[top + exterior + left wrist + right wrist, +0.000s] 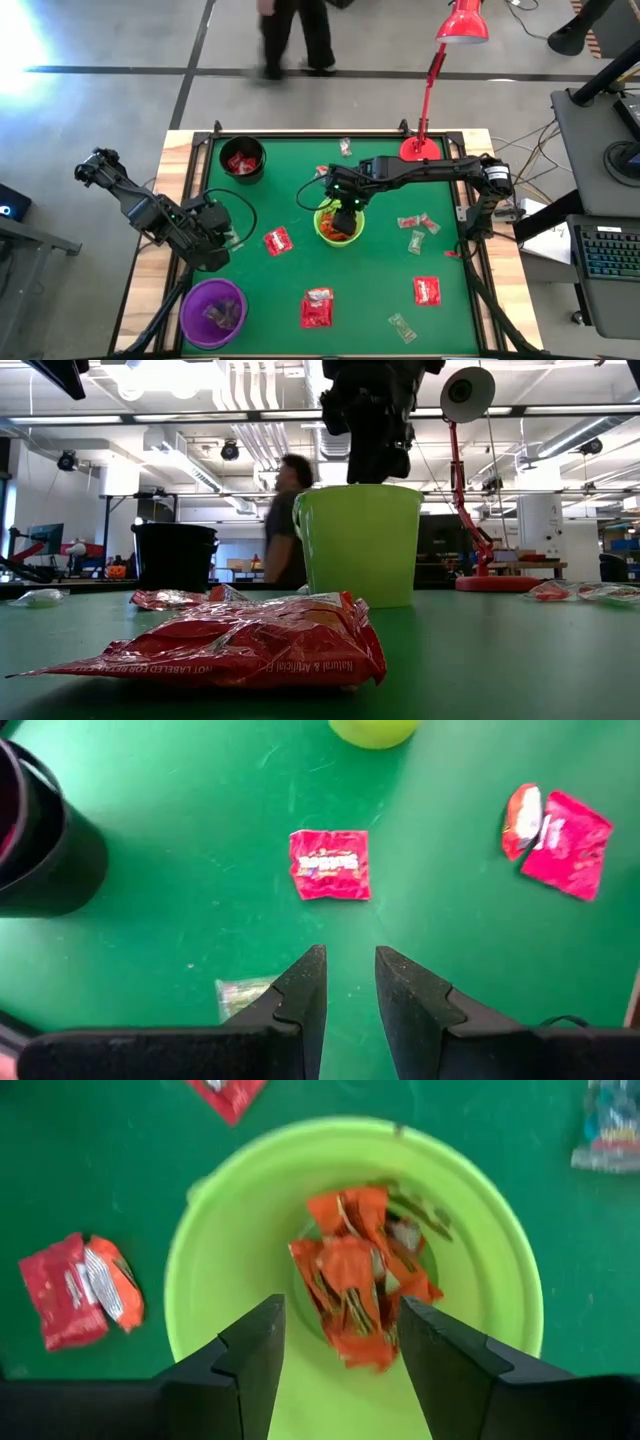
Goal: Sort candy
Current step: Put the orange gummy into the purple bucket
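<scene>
Right gripper (335, 1350) hangs spread and empty over the lime-green bowl (250, 1200), orange-red candies (355, 1280) heaped directly beneath its fingertips. Best lift straight up, clearing the rim. Left gripper (350, 985), narrowly parted, waits, red packet (330, 865) ahead.

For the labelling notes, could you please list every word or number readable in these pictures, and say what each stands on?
"NOT LABELED FOR RETAIL SALE": roughly this, upside down along the edge of the nearest red packet in the low view.
"Natural & Artificial Fl...": same packet, upside down, cut off.
The red packet ahead of the left gripper: white print, too blurred.
The orange-red wrappers in the lime-green bowl: nothing readable.
</scene>
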`<state>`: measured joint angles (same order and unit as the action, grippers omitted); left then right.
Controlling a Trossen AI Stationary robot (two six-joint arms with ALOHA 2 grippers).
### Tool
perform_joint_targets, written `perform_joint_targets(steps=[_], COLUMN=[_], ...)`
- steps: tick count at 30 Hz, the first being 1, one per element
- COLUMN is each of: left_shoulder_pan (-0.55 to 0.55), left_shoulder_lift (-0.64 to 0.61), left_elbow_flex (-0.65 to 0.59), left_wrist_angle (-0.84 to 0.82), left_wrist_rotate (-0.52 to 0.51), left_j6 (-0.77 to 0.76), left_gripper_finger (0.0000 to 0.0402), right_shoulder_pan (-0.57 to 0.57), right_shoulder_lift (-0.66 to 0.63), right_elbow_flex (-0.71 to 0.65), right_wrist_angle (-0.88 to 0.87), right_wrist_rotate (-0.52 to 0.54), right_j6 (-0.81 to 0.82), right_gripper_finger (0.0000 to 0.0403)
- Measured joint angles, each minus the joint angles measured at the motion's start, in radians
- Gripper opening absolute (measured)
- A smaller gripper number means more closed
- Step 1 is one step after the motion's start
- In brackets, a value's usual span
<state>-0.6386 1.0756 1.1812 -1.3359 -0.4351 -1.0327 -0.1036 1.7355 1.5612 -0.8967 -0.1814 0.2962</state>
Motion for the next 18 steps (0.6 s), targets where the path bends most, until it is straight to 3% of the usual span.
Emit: perform_joint_targets(steps=[18], left_shoulder_pan=[0.0], left_shoulder_lift=[0.0], left_elbow_flex=[0.0], left_wrist_angle=[0.036], left_wrist_rotate=[0.0], left_j6=[0.003], left_gripper_finger=[0.0071], right_shoulder_pan=[0.0], right_shoulder_lift=[0.0], right_elbow_flex=[0.0], right_wrist_angle=[0.133], right_wrist_rotate=[0.0], right_j6=[0.018], right_gripper_finger=[0.0185])
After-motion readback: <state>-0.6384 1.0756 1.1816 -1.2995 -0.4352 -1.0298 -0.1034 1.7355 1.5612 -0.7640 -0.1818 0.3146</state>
